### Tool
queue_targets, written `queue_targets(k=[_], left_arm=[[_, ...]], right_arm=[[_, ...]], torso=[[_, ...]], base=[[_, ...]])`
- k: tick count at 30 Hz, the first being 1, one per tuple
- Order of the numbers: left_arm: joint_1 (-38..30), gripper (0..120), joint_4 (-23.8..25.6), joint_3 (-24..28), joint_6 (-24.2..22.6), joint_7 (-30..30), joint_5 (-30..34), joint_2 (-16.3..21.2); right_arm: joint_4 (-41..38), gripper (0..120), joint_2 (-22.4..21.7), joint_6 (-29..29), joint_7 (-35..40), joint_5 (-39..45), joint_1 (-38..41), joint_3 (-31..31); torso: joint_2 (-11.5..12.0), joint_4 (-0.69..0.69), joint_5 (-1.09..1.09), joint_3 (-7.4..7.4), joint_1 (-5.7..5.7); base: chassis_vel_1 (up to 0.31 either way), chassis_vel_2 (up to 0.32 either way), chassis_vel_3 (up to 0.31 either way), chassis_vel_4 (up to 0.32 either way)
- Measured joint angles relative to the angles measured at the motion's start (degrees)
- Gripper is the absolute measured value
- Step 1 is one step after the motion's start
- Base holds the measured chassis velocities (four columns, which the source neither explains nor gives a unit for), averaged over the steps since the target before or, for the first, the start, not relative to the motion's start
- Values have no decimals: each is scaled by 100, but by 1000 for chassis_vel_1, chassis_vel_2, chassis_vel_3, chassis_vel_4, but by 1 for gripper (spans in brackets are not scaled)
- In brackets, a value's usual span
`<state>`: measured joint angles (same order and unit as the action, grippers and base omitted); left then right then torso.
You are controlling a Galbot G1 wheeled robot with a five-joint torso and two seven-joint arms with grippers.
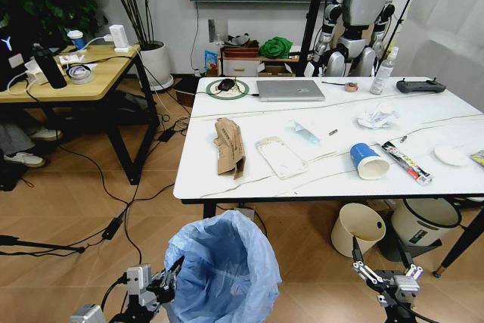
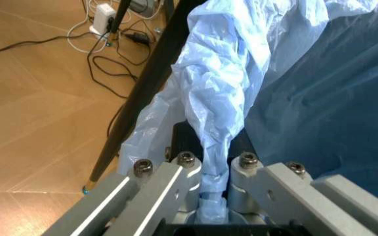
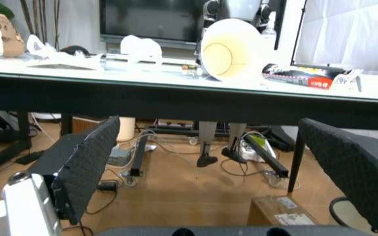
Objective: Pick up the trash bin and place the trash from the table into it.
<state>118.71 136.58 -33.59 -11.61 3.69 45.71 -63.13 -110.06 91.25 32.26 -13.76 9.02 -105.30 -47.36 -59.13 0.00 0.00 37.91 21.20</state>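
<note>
Two end effectors sit low at the bottom edge of the head view. The left end effector (image 1: 175, 268) is at lower left, pinched tight on the bunched light-blue bag at the rim of the trash bin (image 1: 223, 270), which stands at lower centre of the frame, in front of the table (image 1: 227, 179). In the left wrist view the fingers (image 2: 175, 177) clamp a twisted fold of that bag, with the trash bin (image 2: 320, 113) spreading toward the upper right. The right end effector (image 1: 382, 274) is at lower right, below the table's front edge, its fingers spread wide and holding nothing; the right wrist view shows its padded fingers (image 3: 87, 162) well apart. On the table, in the middle band of the head view, lie a crumpled brown paper bag (image 1: 229, 147), a flat clear package (image 1: 280, 156), a blue paper cup (image 1: 368, 161) on its side, a white tissue wad (image 1: 377, 117) and a wrapper (image 1: 406, 161). A laptop (image 1: 290, 90) sits near the far edge.
</note>
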Motion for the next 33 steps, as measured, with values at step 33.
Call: queue_targets(k=[33], left_arm=[[62,0,60,165,130,293,-301,-32]], right_arm=[[-29,100,-154,-58,32,139,-8,19]], torso=[[-720,0,1,405,316]], base=[[0,0,0,0]])
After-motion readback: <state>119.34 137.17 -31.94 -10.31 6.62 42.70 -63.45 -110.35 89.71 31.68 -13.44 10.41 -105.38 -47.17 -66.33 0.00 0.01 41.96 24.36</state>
